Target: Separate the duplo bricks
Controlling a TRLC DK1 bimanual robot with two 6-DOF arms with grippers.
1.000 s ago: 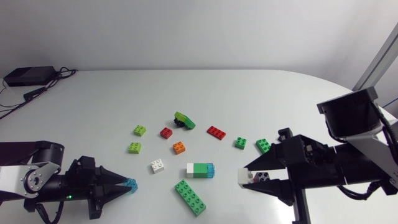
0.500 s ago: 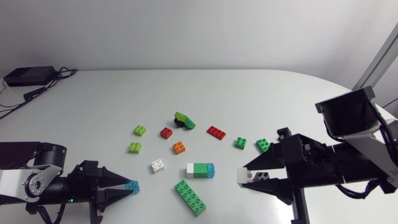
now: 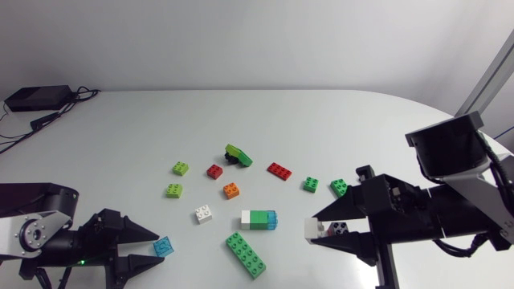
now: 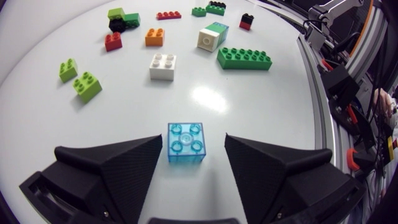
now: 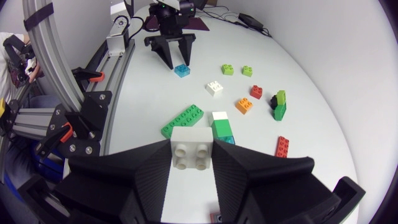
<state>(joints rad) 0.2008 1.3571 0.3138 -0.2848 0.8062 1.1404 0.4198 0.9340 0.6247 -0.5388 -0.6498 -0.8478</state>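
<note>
A translucent blue brick (image 4: 186, 142) lies flat on the table between the fingers of my left gripper (image 4: 193, 139), which is open and touches it on neither side. From above, the blue brick (image 3: 165, 246) sits just past the tips of the left gripper (image 3: 152, 250) at the near left. My right gripper (image 5: 193, 155) is shut on a white brick (image 5: 193, 148), held above the table at the near right (image 3: 314, 229). A joined white, green and blue stack (image 3: 259, 219) rests mid-table, and a green-on-black stack (image 3: 237, 156) sits farther back.
Loose bricks are spread over the middle: a long green one (image 3: 246, 254), a white one (image 3: 203, 214), orange (image 3: 231, 190), red (image 3: 214, 171), a flat red one (image 3: 279, 170), two green (image 3: 310, 185) (image 3: 340, 188), two lime (image 3: 181, 168) (image 3: 173, 190).
My left gripper has opened, let go of the blue brick and drawn back to the left, leaving the brick on the table. The right gripper has barely moved.
</note>
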